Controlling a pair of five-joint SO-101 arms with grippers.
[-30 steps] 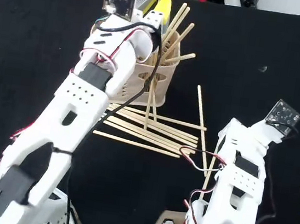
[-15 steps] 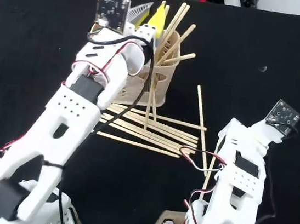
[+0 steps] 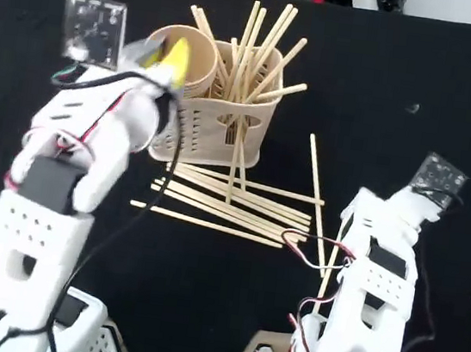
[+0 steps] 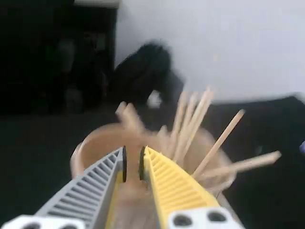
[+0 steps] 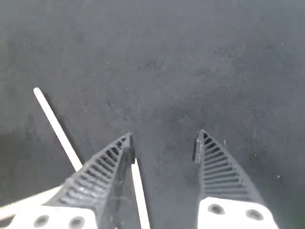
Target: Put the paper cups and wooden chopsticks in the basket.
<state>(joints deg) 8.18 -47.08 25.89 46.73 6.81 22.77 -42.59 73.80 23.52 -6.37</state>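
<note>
Left gripper (image 4: 133, 164): jaws nearly closed, narrow gap, nothing held; hovers over paper cup (image 3: 201, 54), at 10 o'clock of basket (image 3: 215, 134). Right gripper (image 5: 164, 143): jaws spread, empty, above black table (image 3: 406, 68), 4 o'clock from basket. Paper cup sits inside basket beside upright chopsticks (image 3: 249, 56). Loose chopsticks (image 3: 232, 200) lie on table, 6 o'clock from basket.

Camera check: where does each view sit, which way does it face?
High view: fixed above the table, looking down on basket and loose chopsticks; left arm and right arm show.
Left wrist view: on the left arm, facing the cup past the left pincer.
Right wrist view: on the right arm, facing the table past the open right pincer.
Shared: high and left wrist views both show the cup.
</note>
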